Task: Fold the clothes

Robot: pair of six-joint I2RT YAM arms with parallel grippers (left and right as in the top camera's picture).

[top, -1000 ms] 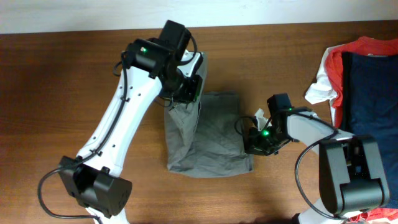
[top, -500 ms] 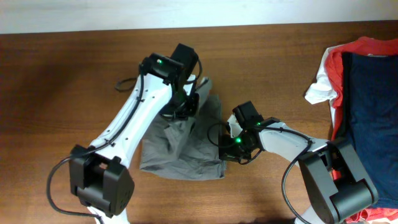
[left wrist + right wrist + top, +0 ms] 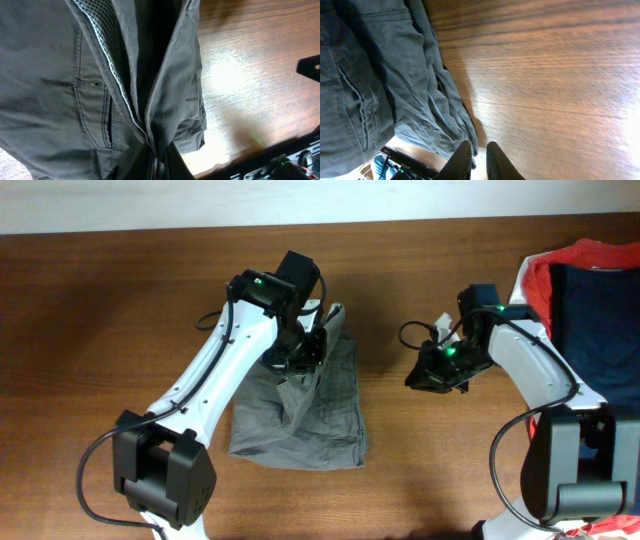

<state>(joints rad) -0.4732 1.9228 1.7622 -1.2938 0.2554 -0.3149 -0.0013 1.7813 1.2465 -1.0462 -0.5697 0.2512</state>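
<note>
The grey-olive shorts [image 3: 318,415] lie folded on the wooden table [image 3: 110,320], with one part lifted. My left gripper [image 3: 305,352] is shut on a bunched fold of the shorts [image 3: 125,85] at their upper edge; the pinch shows in the left wrist view [image 3: 156,161]. A slit pocket and seams show there. My right gripper [image 3: 425,375] hangs over bare wood to the right of the shorts, apart from them. Its fingers [image 3: 477,160] are nearly together with nothing between them, and the shorts [image 3: 375,90] lie to their left.
A pile of other clothes sits at the right edge: a navy blue garment [image 3: 598,330] on a red-orange one [image 3: 600,252], with a white piece [image 3: 520,320].
My right gripper has let go of the shorts and moved right and up, away from them. The shorts' right half now lies further left. My left gripper has moved down, still holding.
</note>
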